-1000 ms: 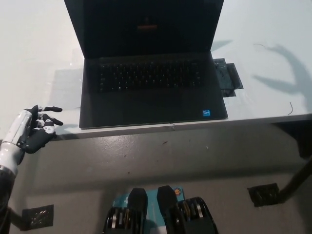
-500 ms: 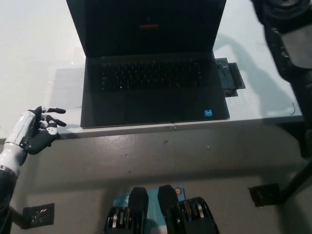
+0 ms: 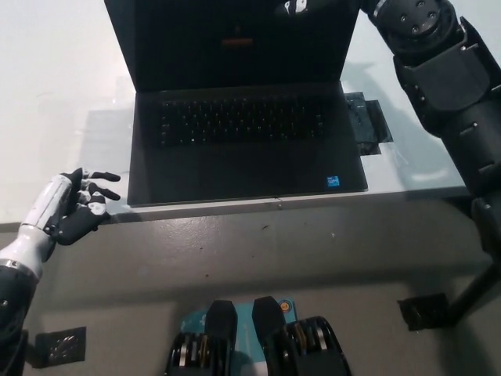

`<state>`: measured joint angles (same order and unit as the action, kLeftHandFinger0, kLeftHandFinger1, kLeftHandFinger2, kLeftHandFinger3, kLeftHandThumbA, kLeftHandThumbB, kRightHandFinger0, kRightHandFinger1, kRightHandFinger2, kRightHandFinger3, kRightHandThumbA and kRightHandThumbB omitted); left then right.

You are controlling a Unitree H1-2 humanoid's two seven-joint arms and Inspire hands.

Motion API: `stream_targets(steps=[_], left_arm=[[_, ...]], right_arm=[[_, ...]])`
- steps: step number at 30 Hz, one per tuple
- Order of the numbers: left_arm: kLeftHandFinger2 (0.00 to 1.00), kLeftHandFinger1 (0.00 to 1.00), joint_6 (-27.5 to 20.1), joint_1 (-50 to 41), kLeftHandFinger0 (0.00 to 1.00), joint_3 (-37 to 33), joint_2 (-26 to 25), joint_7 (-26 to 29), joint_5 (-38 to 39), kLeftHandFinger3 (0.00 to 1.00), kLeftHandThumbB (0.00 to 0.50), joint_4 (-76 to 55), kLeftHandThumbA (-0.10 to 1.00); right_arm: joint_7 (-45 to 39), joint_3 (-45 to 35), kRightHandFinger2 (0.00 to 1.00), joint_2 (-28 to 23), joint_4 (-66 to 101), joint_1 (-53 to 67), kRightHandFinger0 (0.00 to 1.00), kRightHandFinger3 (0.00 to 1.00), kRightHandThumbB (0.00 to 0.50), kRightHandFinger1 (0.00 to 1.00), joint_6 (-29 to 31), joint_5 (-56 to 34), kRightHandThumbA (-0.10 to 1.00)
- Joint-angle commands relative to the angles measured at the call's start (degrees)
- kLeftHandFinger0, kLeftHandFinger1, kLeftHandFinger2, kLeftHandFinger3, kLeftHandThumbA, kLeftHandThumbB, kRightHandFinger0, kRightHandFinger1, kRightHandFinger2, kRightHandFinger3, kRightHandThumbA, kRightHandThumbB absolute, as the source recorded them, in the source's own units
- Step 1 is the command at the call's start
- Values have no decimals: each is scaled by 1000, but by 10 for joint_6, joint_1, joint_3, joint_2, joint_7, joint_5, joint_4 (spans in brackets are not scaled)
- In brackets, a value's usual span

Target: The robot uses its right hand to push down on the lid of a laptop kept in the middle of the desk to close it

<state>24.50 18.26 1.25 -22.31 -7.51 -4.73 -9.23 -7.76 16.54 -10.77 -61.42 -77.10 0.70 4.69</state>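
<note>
While the laptop (image 3: 243, 117) sits open in the middle of the desk (image 3: 55, 94), its dark lid (image 3: 235, 39) stands up at the back. The black right arm (image 3: 446, 86) reaches in from the right, over the top corner of the lid. Only a small bit of the right hand (image 3: 301, 8) shows at the top edge, so I cannot tell how its fingers are. The white left hand (image 3: 74, 207) rests at the desk's front edge, fingers a little apart, holding nothing.
</note>
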Motion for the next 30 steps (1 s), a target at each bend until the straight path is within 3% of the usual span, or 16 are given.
stream_targets(steps=[1,4,6,10,16,20,23,25,30], left_arm=[[506,389,4,22,332,3,-18,-12,-3,615,1,-18,-100],[507,393,2,24,335,1,-20,-13,-6,610,0,-18,-100],[510,397,7,26,337,0,-22,-14,-8,610,0,-20,-100],[517,403,12,29,350,-2,-24,-17,-11,617,0,-20,-100],[516,403,14,30,348,1,-24,-21,-9,618,0,-18,-100],[506,392,12,32,332,3,-25,-19,-11,614,0,-15,-100],[507,394,1,33,333,3,-29,-20,-13,611,2,-10,-100],[502,386,2,33,321,6,-30,-22,-9,608,0,-12,-100],[499,387,5,30,331,8,-29,-19,-10,603,0,-14,-100]], right_arm=[[1,5,740,-5,-7,-20,957,880,343,795,46,32,1000],[8,4,739,-2,-20,-9,939,879,327,790,69,39,1000],[10,6,747,1,-25,-2,911,878,342,788,77,45,1000],[-9,13,771,6,-4,30,933,930,327,797,64,55,1000],[-22,10,783,11,40,77,880,933,331,792,54,55,1000],[-35,2,787,6,99,114,866,934,348,784,18,48,1000],[-41,-13,792,-1,170,159,863,935,311,782,-31,35,1000],[-41,-29,782,-2,204,190,838,919,323,769,-53,22,1000],[-42,-46,769,-4,267,249,846,921,281,766,-81,13,1000]])
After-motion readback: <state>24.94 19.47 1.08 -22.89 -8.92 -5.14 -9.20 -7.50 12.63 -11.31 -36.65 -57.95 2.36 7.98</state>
